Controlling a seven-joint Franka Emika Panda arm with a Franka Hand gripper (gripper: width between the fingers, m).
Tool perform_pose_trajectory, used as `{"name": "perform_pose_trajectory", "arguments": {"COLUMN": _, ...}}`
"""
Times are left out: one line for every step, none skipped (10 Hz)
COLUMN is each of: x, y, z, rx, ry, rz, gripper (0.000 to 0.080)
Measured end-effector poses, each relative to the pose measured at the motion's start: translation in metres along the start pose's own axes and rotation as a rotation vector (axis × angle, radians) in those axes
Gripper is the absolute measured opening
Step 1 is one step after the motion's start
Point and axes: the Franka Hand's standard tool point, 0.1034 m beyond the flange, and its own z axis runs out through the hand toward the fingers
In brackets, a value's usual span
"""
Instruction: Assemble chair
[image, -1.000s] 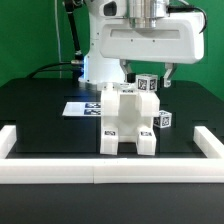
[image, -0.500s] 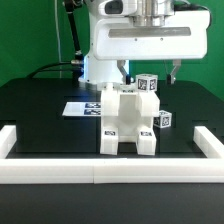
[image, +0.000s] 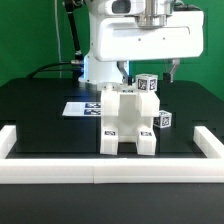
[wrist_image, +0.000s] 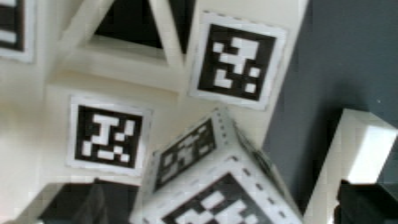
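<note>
My gripper (image: 147, 72) is standing with its jaws spread wide, one dark finger (image: 122, 70) hanging on the exterior view's left and the other near the exterior view's right, and a tagged white cube is sitting between them; I am holding nothing. I am hovering just above and behind the chair (image: 128, 120), on which that separate cube is sitting between my fingers, though I cannot tell whether I am touching it. The chair is standing upright near the middle of the black table (image: 40, 110), a chunky white block with two stubby legs at the front and a notch between them, carrying small black-and-white square tags on its front, on its top and on a small cube at its side toward the exterior view's right. In my wrist view the chair (wrist_image: 125, 130) is filling most of the picture, very close, with several tags showing on angled white faces and dark table beside them. Behind the chair, toward the exterior view's left, the marker board (image: 80, 106) is lying flat on the table. A white border rail (image: 100, 174) is running along the table's front edge and turning up both sides.
</note>
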Motion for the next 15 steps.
{"name": "perform_pose_trajectory", "arguments": {"x": -0.0002, "y": 0.0008, "z": 0.0, "rx": -0.004, "ry": -0.002, "rz": -0.072, "gripper": 0.0649}}
{"name": "perform_pose_trajectory", "arguments": {"x": -0.0002, "y": 0.0014, "z": 0.0, "rx": -0.008, "ry": -0.003, "rz": -0.103, "gripper": 0.0649}}
{"name": "perform_pose_trajectory", "arguments": {"x": -0.0004, "y": 0.0026, "z": -0.0001, "rx": -0.012, "ry": -0.005, "rz": -0.18, "gripper": 0.0649}}
{"name": "perform_pose_trajectory", "arguments": {"x": -0.0007, "y": 0.0043, "z": -0.0002, "rx": -0.017, "ry": -0.008, "rz": -0.259, "gripper": 0.0649}}
{"name": "perform_pose_trajectory", "arguments": {"x": -0.0008, "y": 0.0049, "z": -0.0002, "rx": -0.018, "ry": -0.009, "rz": -0.282, "gripper": 0.0649}}
{"name": "perform_pose_trajectory", "arguments": {"x": -0.0012, "y": 0.0073, "z": -0.0003, "rx": -0.025, "ry": -0.014, "rz": -0.392, "gripper": 0.0649}}
{"name": "perform_pose_trajectory", "arguments": {"x": -0.0013, "y": 0.0084, "z": -0.0003, "rx": -0.026, "ry": -0.015, "rz": -0.441, "gripper": 0.0649}}
{"name": "perform_pose_trajectory", "arguments": {"x": -0.0014, "y": 0.0084, "z": -0.0003, "rx": -0.026, "ry": -0.015, "rz": -0.44, "gripper": 0.0649}}
{"name": "perform_pose_trajectory", "arguments": {"x": -0.0014, "y": 0.0085, "z": -0.0003, "rx": -0.026, "ry": -0.015, "rz": -0.437, "gripper": 0.0538}}
{"name": "perform_pose_trajectory", "arguments": {"x": -0.0014, "y": 0.0085, "z": -0.0002, "rx": -0.026, "ry": -0.015, "rz": -0.414, "gripper": 0.0538}}
{"name": "perform_pose_trajectory", "arguments": {"x": -0.0014, "y": 0.0085, "z": -0.0002, "rx": -0.026, "ry": -0.015, "rz": -0.4, "gripper": 0.0364}}
{"name": "perform_pose_trajectory", "arguments": {"x": -0.0014, "y": 0.0084, "z": -0.0002, "rx": -0.026, "ry": -0.014, "rz": -0.33, "gripper": 0.0364}}
{"name": "perform_pose_trajectory", "arguments": {"x": -0.0014, "y": 0.0083, "z": -0.0002, "rx": -0.026, "ry": -0.013, "rz": -0.257, "gripper": 0.0285}}
{"name": "perform_pose_trajectory", "arguments": {"x": -0.0014, "y": 0.0083, "z": -0.0001, "rx": -0.027, "ry": -0.012, "rz": -0.186, "gripper": 0.0285}}
{"name": "perform_pose_trajectory", "arguments": {"x": -0.0014, "y": 0.0082, "z": -0.0001, "rx": -0.026, "ry": -0.011, "rz": -0.133, "gripper": 0.0285}}
